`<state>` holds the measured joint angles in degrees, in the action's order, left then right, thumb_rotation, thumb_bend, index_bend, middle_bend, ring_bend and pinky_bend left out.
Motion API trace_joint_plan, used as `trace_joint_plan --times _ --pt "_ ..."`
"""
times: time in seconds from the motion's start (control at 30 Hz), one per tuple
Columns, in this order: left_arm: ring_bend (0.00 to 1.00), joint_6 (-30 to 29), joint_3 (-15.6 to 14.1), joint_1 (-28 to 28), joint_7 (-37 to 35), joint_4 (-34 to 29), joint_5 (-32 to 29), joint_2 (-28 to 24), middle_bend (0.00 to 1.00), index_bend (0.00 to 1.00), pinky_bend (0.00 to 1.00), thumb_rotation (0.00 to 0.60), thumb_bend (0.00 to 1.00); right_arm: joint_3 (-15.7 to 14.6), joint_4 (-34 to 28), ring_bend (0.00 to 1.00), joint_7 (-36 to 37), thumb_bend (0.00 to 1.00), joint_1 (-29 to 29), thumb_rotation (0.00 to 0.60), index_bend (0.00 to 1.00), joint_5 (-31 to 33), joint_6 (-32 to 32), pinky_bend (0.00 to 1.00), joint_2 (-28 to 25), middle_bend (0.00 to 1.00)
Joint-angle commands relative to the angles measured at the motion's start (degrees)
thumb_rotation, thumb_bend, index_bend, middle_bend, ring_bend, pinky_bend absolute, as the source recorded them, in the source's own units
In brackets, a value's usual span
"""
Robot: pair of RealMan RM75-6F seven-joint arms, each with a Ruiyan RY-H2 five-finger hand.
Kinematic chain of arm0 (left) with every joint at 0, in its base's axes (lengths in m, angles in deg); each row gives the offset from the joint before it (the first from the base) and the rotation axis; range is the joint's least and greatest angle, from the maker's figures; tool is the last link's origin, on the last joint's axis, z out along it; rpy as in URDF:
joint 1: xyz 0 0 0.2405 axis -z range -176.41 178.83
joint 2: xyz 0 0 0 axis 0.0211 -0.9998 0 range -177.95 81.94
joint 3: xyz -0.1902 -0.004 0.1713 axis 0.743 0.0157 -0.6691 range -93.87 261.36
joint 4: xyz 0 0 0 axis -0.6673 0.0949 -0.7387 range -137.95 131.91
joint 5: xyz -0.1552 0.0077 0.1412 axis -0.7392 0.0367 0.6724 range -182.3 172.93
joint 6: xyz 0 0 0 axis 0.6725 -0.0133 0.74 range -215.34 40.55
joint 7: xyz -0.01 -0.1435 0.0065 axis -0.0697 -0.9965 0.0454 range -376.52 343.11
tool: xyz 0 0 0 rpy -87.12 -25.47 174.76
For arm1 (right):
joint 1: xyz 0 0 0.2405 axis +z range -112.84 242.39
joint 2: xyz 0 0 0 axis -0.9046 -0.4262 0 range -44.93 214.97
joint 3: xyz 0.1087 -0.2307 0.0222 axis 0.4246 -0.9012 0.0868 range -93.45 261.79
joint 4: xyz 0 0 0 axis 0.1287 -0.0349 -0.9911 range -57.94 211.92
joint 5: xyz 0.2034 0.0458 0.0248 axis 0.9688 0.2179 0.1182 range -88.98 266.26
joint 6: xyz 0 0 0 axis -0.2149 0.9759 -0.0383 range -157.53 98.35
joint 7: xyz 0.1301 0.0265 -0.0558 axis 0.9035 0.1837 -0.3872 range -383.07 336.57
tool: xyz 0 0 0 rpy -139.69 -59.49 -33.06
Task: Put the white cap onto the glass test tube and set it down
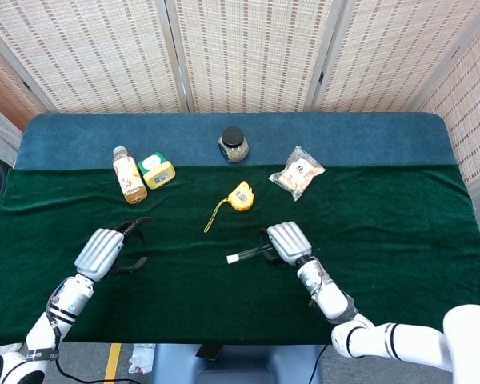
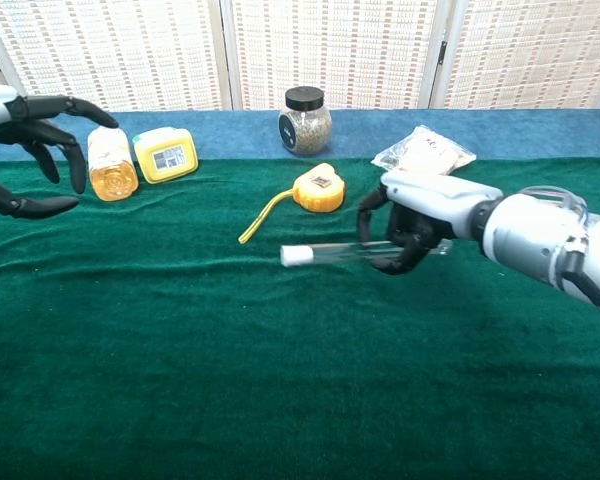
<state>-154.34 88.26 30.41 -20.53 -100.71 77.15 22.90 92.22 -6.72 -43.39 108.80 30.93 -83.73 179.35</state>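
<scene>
The right hand's fingers (image 2: 398, 262) are curling around the tube (image 2: 345, 252), gripping it near its closed end. The tube is lying almost level just above the green cloth (image 2: 280, 380); whether it is touching the cloth cannot be told. The cap (image 2: 296, 256) is sitting on the tube's open end, pointing toward the robot's left. In the head view the right hand (image 1: 286, 241) is covering most of the tube (image 1: 250, 255), with only the capped end (image 1: 233, 258) sticking out.

The left hand (image 2: 25, 150) is holding nothing, its fingers (image 2: 68, 108) spreading wide and the thumb reaching forward below them. It is hovering well apart from the tube, at the left edge of the chest view. From above, the left hand (image 1: 104, 253) is hanging over the cloth (image 1: 384, 232) near the table's front left.

Beyond the tube, a yellow tape measure (image 2: 318, 190) is lying on the cloth, its strap trailing toward the front. Farther back, a jar (image 2: 305, 120) with a black lid is standing on the blue strip (image 2: 540, 125), and a clear bag (image 2: 425, 151) is lying to its right. At back left, a bottle (image 2: 111, 166) is lying beside a yellow tin (image 2: 166, 155).
</scene>
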Motion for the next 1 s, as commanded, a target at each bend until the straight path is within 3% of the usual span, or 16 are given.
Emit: trace_joint_plan --times 0.03,0.33,0.53,0.7,0.87,0.97,1.0 --pt "0.30 0.03 -0.09 -0.29 -0.09 0.18 -0.27 -0.14 0.51 0.17 0.38 0.600 0.37 -1.58 2.24 1.00 -2.61 0.79 -0.58 0.600 0.73 -0.08 -1.26 1.00 0.73 1.00" --pt "0.29 -0.31 -0.19 -1.16 -0.43 0.52 -0.39 -0.18 0.50 0.16 0.34 0.600 0.36 -2.22 3.18 1.00 -3.09 0.79 -1.65 0.600 0.47 -0.41 -0.71 1.00 0.42 1.00" --pt "0.29 0.16 -0.38 -1.57 -0.96 0.39 -0.70 -0.64 0.50 0.17 0.32 0.600 0.36 -2.50 1.48 1.00 -3.03 0.79 -2.14 0.600 0.35 -0.55 0.38 1.00 -1.43 1.00" --pt "0.27 0.50 -0.64 -2.27 -1.55 0.51 -1.61 -1.48 0.49 0.17 0.30 0.600 0.36 -2.46 -1.84 1.00 -2.62 0.79 -2.89 0.600 0.29 -1.50 -0.16 1.00 -4.54 0.99" --pt "0.27 -0.76 -0.83 -4.15 -1.06 1.56 -3.38 -3.02 0.48 0.19 0.29 0.600 0.36 -1.91 -7.89 1.00 -1.68 0.79 -5.68 0.600 0.26 -3.87 -5.36 1.00 -10.48 0.98" --pt "0.28 -3.21 -1.05 -6.19 0.37 2.47 -4.39 -3.68 0.48 0.21 0.28 0.600 0.36 -2.83 -11.54 1.00 -0.88 0.79 -8.69 0.600 0.27 -6.76 -9.85 1.00 -15.02 0.90" --pt "0.28 -4.42 -1.13 -7.11 1.39 2.84 -4.86 -3.87 0.48 0.22 0.28 0.600 0.36 -3.29 -12.76 0.97 -0.30 0.79 -10.02 0.600 0.28 -7.88 -11.57 1.00 -16.88 0.83"
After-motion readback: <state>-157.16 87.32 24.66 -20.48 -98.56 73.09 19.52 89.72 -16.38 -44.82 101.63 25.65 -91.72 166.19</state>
